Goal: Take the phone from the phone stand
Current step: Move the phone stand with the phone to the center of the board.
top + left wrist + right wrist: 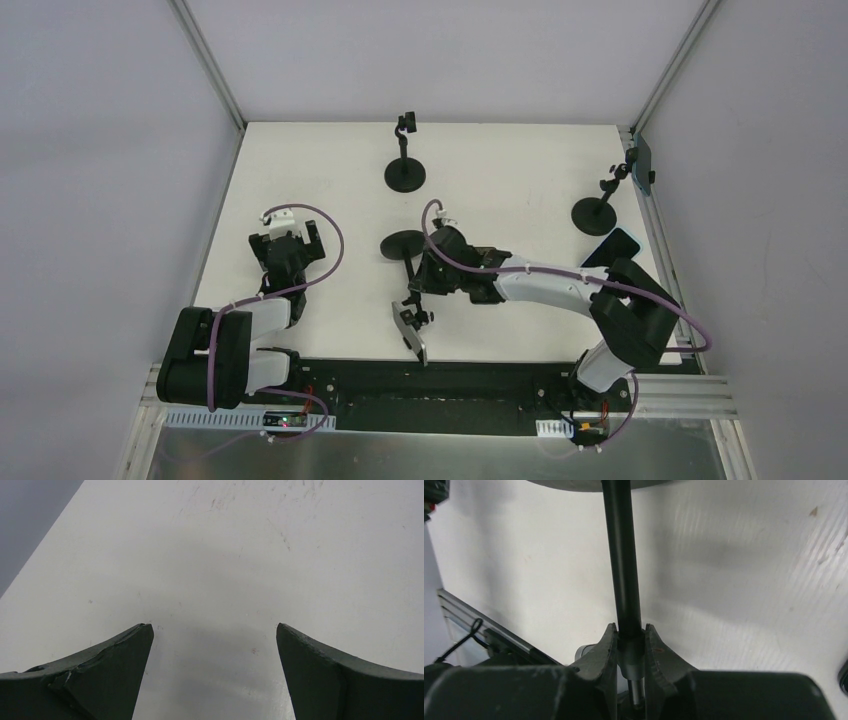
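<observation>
Right now the right gripper point(420, 287) is pinched tight on the pole point(621, 555) of the stand point(407, 265), with both fingers point(606, 650) pressed against the shaft and no gap showing. Ahead of its tips the pole runs on to the round base point(584, 484). Behind them, toward the arm mounts, the pole ends in the clamp that carries the phone point(411, 335). The phone sits in that clamp, tilted, just behind the gripper and near the front edge of the table point(500, 170). The base is tilted, not resting flat on the table.

The left gripper point(214, 627) is spread wide and holds nothing. Its fingers point(115, 660) hang over white tabletop, well off to the left of the right gripper.

Farther ahead of the right gripper a second stand point(405, 172) is upright. Off to its right a third stand point(597, 213) carries another phone point(643, 165). A dark flat device point(612, 247) lies beside the right arm.
</observation>
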